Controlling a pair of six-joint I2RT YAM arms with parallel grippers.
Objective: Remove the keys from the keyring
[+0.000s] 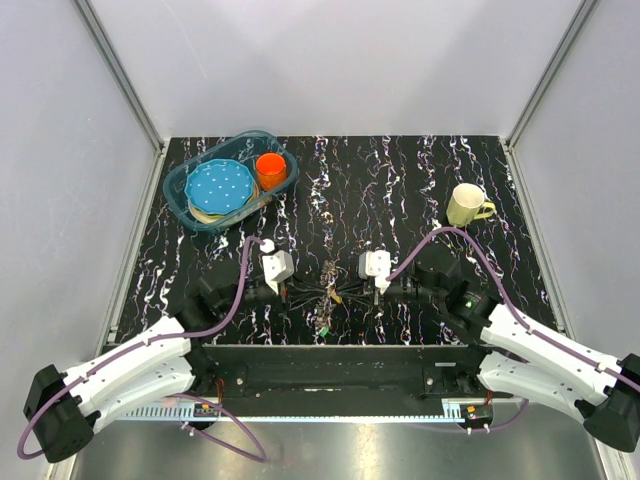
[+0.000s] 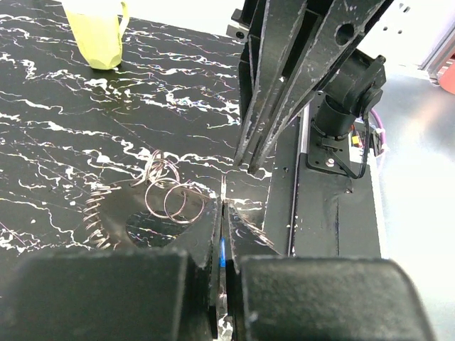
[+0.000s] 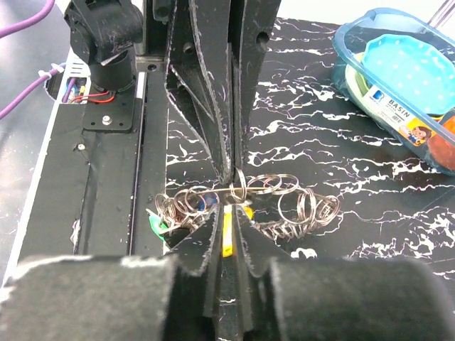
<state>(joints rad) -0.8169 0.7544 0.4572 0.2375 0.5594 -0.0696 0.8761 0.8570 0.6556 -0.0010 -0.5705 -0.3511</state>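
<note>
The left gripper [image 2: 222, 213] is pinched almost closed on a blue piece of the keys [image 1: 328, 293]. The right gripper [image 3: 227, 213] is clamped on a brass-orange piece, tip to tip with the left. The bunch, strung on its keyring [image 3: 281, 186], is held between them above the worktop's [image 1: 400, 190] near middle.

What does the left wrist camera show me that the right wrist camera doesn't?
Left wrist only: the mug beyond the bunch. Right wrist only: the basin holding the dotted plate, plus a green piece by the keyring. Both: the keys held above the black table, with the left fingers and right fingers closed on the bunch.
</note>
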